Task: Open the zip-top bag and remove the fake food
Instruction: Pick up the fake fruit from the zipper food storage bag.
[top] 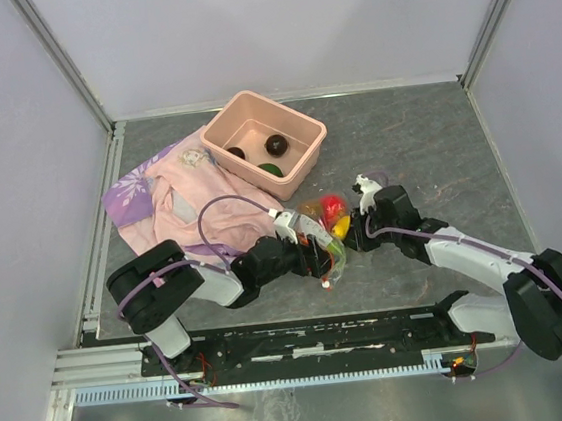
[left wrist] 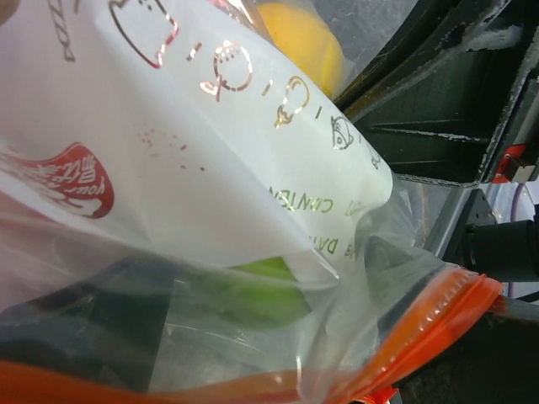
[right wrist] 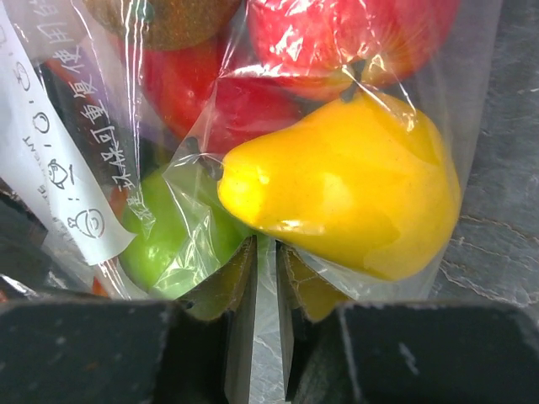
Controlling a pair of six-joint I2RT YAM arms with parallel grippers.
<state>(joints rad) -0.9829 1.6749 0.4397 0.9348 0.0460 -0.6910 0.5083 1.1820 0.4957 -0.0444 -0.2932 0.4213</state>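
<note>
Now | crinkly clear zip-top bag | right end effector pinches film | left end effector gaping

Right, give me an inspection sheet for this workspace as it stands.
Surface: dark grey table, no spills seen.
Job's things: zip-top bag lies between the arms, with an orange zip strip. Yellow, red and green fake food is inside. Dark and green pieces lie in the tub.
Clutter: pink-and-purple cloth beside the pink tub.
Grippers: right gripper fingers pinch bag film; left gripper spread wide at the bag.
Cables: purple cables run along both arms.
Surroundings: pale walls, metal frame.
</note>
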